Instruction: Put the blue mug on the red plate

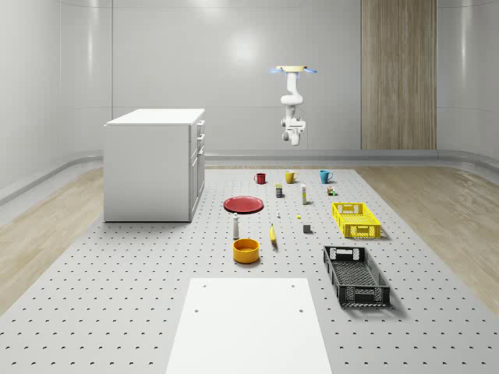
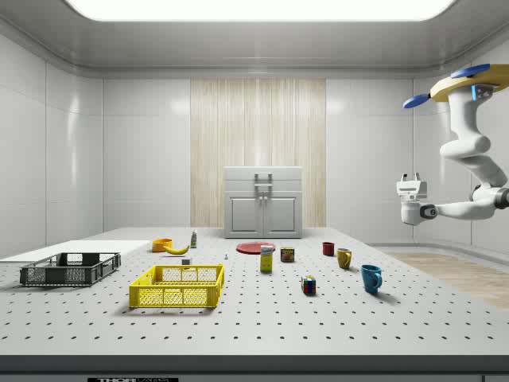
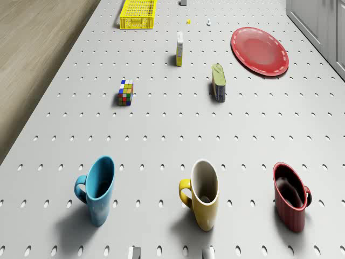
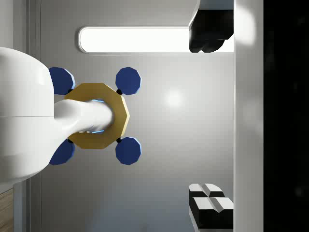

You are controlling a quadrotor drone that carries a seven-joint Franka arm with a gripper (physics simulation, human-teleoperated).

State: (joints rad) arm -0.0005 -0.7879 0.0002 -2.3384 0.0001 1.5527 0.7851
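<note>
The drone (image 2: 468,82) is hovering high beyond the mugs, gripper (image 4: 211,123) fingers standing apart, and in descending it is risking the yellow mug (image 3: 203,194) beside the blue mug (image 3: 98,189)

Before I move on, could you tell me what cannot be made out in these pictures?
- Hovering drone: the side view's right edge cuts it off.
- Yellow crate and cabinet: the drone view's frame crops them.
- Tiny pieces near the red plate: too small in the whole-scene view.
- Blue mug, inside: shadowed in the drone view.
</note>
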